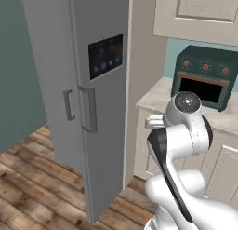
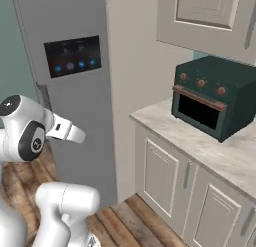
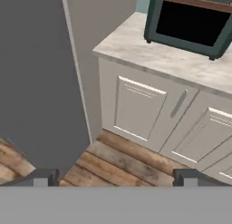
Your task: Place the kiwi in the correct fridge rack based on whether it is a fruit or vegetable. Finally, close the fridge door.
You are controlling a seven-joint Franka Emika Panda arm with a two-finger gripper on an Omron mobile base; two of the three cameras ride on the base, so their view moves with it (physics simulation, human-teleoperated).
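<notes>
The kiwi is out of view. The grey fridge (image 1: 100, 108) fills the left, with two vertical door handles (image 1: 88, 109) and a dark touch panel (image 2: 72, 56) on its right door. Its doors hide the racks, and I cannot tell whether the right door is fully shut. In the hand view my gripper (image 3: 115, 177) is open, its fingertips (image 3: 45, 177) far apart with nothing between them. It hangs above the wooden floor, with the fridge's dark face (image 3: 36, 82) to its left and a lower cabinet door (image 3: 136, 107) ahead.
A dark green toaster oven (image 2: 210, 98) stands on the pale stone counter (image 2: 200, 146) right of the fridge. Cream base cabinets (image 2: 160, 181) sit below it and a wall cabinet (image 2: 210, 16) hangs above. Wooden floor planks (image 1: 32, 187) stretch in front of the fridge.
</notes>
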